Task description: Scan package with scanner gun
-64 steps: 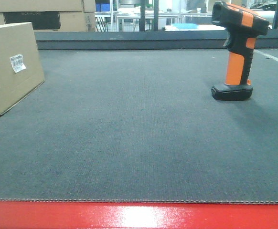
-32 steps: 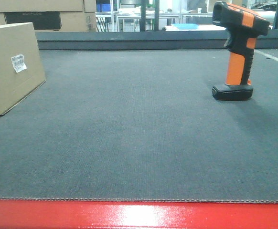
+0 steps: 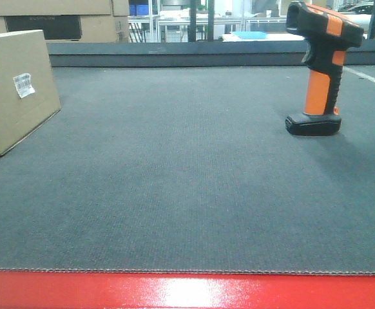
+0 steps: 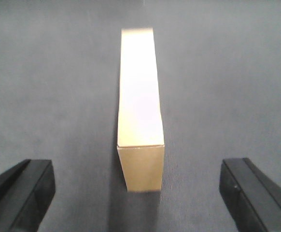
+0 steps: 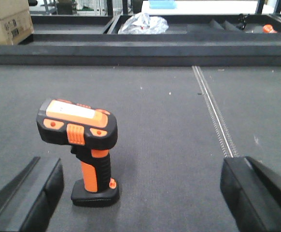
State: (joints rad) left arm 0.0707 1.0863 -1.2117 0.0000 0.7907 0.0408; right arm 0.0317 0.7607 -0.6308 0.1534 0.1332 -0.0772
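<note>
The plain tan cardboard package (image 3: 13, 90) with a small white barcode label stands at the left edge of the dark grey mat (image 3: 187, 193). The left gripper (image 4: 136, 169) hangs above it, jaws wide apart. The orange-and-black pistol-shaped scanner gun (image 3: 319, 90) stands upright at the right. The right gripper (image 5: 140, 169) faces it, jaws spread, empty.
</note>
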